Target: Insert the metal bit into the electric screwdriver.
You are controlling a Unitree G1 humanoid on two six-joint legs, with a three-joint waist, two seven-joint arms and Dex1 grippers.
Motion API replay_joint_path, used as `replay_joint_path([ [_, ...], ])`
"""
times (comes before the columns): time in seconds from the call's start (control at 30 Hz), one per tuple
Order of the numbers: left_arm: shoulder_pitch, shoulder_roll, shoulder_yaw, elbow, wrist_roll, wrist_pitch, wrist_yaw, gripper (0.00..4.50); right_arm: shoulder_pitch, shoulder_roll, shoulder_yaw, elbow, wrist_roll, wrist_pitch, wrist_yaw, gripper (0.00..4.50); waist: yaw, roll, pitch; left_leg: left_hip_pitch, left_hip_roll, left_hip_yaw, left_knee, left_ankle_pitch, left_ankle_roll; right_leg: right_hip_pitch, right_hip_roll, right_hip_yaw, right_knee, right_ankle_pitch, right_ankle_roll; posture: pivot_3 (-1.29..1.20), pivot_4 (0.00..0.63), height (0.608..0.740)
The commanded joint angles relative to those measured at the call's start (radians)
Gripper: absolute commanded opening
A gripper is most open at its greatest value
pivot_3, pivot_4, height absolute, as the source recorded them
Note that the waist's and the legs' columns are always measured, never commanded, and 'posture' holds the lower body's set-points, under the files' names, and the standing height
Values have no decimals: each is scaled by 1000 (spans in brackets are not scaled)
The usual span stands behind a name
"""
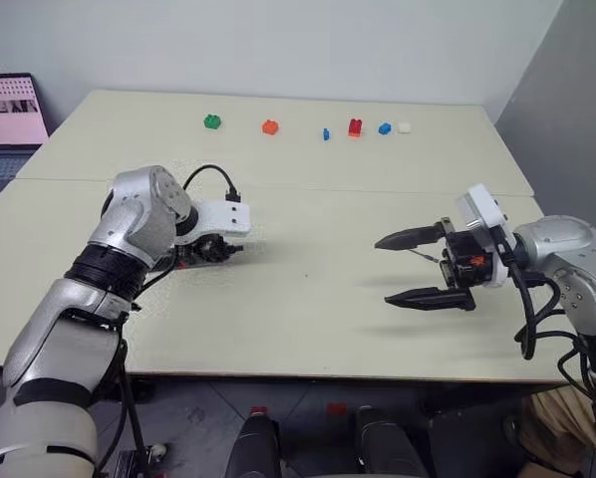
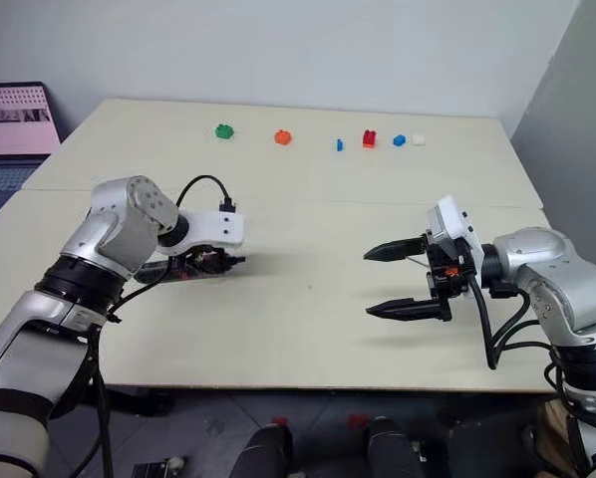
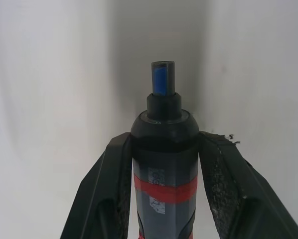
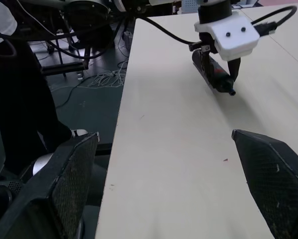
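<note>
The electric screwdriver (image 3: 164, 124), dark with a red band, sits between the fingers of my left gripper (image 3: 165, 138), which is shut on its body. Its narrow tip (image 3: 162, 79) sticks out past the fingers. From the head, this gripper (image 1: 212, 250) is low over the left half of the table, and the screwdriver (image 4: 216, 74) lies nearly flat under it. My right gripper (image 1: 410, 269) hovers over the right half, open wide, pointing left, with nothing between its fingers. A thin grey line (image 1: 425, 256) near the base of its fingers may be the metal bit; I cannot tell.
Several small coloured blocks line the table's far side, from a green one (image 1: 211, 121) to a white one (image 1: 405, 127). A screen (image 1: 9, 108) stands off the far left corner. A seam (image 1: 378, 192) crosses the tabletop. Bare table lies between the grippers.
</note>
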Motion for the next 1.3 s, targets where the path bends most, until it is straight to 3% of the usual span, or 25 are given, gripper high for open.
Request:
replay_joint_path([
  [0.03, 1, -1, 144, -128, -108, 69, 41, 1638, -7, -29, -44, -33, 7, -3, 3, 4500, 0, 0, 0, 0, 0, 0, 0, 0, 0, 0, 0, 0, 0, 0, 0, 0, 150, 740],
  [0.2, 49, -60, 265, -286, -226, 213, 124, 1638, 15, -42, -72, -63, 23, 10, -27, 4500, 1, 0, 0, 0, 0, 0, 0, 0, 0, 0, 0, -1, 0, 0, 0, 0, 150, 740],
  [0.33, 73, -196, 377, -415, -343, 354, 261, 1638, 43, -48, -97, -92, 31, 19, -55, 4500, 3, 0, 0, 0, 0, -1, 1, 0, 0, 0, 0, -1, 1, 0, 0, 0, 150, 740],
  [0.67, 156, -544, 538, -513, -578, 364, 606, 1637, 87, -50, -142, -141, 37, 29, -130, 4500, 2, 0, 0, 1, 0, -1, 3, 1, 0, 1, 0, -1, 1, 1, 0, 0, 150, 740],
  [0.77, 210, -603, 531, -532, -607, 307, 659, 1637, 101, -42, -152, -158, 40, 32, -156, 4500, 3, 0, 0, 1, 0, -1, 3, 1, -1, 2, 0, 0, 1, 1, 1, 0, 150, 740],
  [0.97, 328, -664, 488, -578, -657, 232, 707, 1637, 132, -38, -165, -193, 49, 40, -199, 4500, 4, 0, 0, 1, 0, -1, 3, 1, -1, 2, 0, 0, 1, 2, 0, 0, 150, 740],
  [1.3, 412, -615, 436, -583, -750, 210, 642, 1636, 183, -48, -185, -240, 58, 47, -228, 4500, 8, 0, 0, 2, -1, -1, 3, 1, -1, 2, 0, 0, 0, 1, 2, 0, 150, 740],
])
